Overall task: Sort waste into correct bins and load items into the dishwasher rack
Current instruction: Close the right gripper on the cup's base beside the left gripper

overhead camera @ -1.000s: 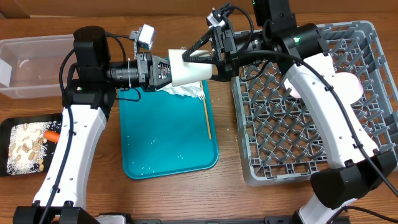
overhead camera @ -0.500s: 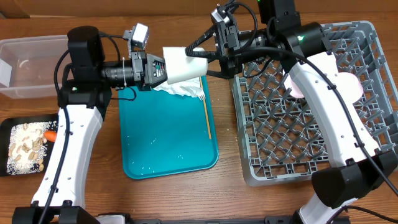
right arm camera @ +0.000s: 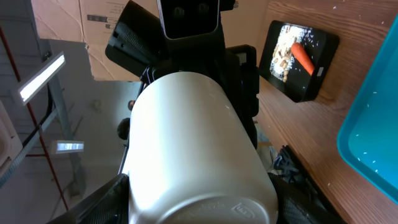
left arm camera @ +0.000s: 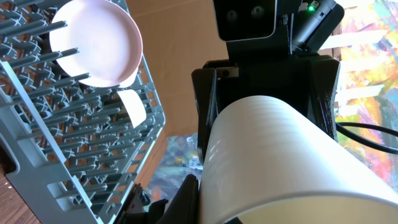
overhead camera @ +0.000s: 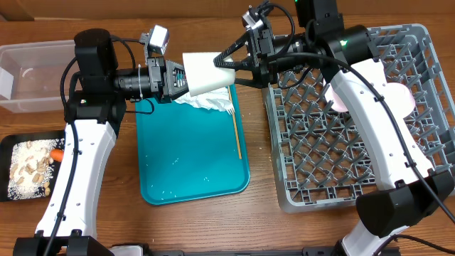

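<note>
A white cup (overhead camera: 206, 75) hangs sideways above the far edge of the teal tray, held between both arms. My left gripper (overhead camera: 186, 78) is shut on its rim, one finger (left arm camera: 186, 199) against the outer wall. From the right, my right gripper (overhead camera: 229, 70) is shut on the cup's base, its fingers pressing both sides of the cup (right arm camera: 193, 149). The grey dishwasher rack (overhead camera: 419, 32) at the right holds a white plate (overhead camera: 398, 99) and a small bowl (left arm camera: 134, 106). A crumpled napkin (overhead camera: 210, 103) and the yellow-handled fork (overhead camera: 237, 135) lie on the tray.
The teal tray (overhead camera: 192, 156) lies mid-table. A clear tub (overhead camera: 35, 75) stands at the far left. In front of it is a black tray (overhead camera: 11, 142) with an orange carrot (overhead camera: 58, 154) and beige food bits (overhead camera: 28, 171).
The left arm has held the cup nearly still. The right gripper closed its fingers onto the cup's base.
</note>
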Controlling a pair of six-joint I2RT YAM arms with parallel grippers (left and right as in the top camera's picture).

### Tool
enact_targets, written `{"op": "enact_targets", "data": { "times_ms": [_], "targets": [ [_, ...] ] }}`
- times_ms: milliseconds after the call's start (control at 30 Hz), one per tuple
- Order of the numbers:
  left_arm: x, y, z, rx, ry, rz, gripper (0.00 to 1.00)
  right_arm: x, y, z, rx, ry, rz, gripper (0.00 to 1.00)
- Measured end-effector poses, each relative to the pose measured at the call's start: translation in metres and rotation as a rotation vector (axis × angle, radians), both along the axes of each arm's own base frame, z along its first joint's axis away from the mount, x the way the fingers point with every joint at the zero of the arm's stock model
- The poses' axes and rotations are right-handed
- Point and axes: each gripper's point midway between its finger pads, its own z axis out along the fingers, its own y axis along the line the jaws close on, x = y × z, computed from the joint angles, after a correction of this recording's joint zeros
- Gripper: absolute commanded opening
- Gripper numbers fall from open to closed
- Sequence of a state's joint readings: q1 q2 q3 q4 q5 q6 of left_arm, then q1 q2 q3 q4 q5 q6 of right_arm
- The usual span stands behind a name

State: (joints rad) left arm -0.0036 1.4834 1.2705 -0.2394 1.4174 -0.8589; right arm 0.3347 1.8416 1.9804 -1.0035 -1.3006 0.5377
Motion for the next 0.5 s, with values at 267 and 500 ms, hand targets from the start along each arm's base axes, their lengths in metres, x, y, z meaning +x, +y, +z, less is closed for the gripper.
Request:
{"op": "enact_targets", "data": {
  "times_ms": [267, 500],
  "targets": [
    [0.0025, 0.0004, -0.0024, 0.009, 0.009, 0.017, 0.04, 0.0019, 0.0001, -0.0003, -0.002, -0.015, -0.005, 1.0],
    [0.0066, 0.0013, -0.0046, 0.021, 0.01, 0.042, 0.04, 0.0017, 0.0001, -0.0002, -0.002, -0.01, -0.006, 1.0]
  ]
}}
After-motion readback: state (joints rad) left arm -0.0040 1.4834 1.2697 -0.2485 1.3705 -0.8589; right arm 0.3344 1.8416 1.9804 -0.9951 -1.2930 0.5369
